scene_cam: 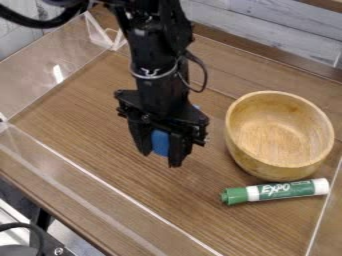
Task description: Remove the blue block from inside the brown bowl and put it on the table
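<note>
Near the table's middle, pincer pointing down, clamped tight on blue block; brown bowl toward the right edge.

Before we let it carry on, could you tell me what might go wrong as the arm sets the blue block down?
1. The gripper is shut on the blue block just above the table; descending too far could jam the fingertips into the wood.
2. Releasing early could let the block drop and bounce or topple.
3. The brown bowl and the marker lie close to the right; a sideways retreat might knock them.
</note>
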Robot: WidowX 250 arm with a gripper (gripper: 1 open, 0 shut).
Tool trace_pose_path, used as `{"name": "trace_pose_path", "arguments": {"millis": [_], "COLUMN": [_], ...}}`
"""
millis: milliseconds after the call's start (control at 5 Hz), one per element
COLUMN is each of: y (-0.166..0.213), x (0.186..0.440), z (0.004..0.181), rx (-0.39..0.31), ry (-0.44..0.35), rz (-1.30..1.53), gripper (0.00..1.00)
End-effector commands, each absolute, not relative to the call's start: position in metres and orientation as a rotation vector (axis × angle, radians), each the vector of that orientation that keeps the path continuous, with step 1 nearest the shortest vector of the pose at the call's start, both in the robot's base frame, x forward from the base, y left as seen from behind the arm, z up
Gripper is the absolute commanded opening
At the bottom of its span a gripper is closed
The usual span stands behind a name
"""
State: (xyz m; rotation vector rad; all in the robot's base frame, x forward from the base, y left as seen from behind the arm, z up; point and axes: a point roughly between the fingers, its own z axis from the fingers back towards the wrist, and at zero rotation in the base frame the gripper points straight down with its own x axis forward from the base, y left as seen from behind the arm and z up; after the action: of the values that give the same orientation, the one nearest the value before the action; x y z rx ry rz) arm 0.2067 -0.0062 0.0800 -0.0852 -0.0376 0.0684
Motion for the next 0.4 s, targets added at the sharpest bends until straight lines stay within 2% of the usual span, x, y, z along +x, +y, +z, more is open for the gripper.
{"name": "trace_pose_path", "arguments": {"millis": [0, 200], "y": [-0.0014, 0.0021], "x": [0.2137, 0.2193], "z": [0.0853, 0.0875], "rx": [-0.083, -0.084], "ry": [-0.071, -0.079], "rz": [0.072, 0.068], "gripper": [1.00, 1.00]}}
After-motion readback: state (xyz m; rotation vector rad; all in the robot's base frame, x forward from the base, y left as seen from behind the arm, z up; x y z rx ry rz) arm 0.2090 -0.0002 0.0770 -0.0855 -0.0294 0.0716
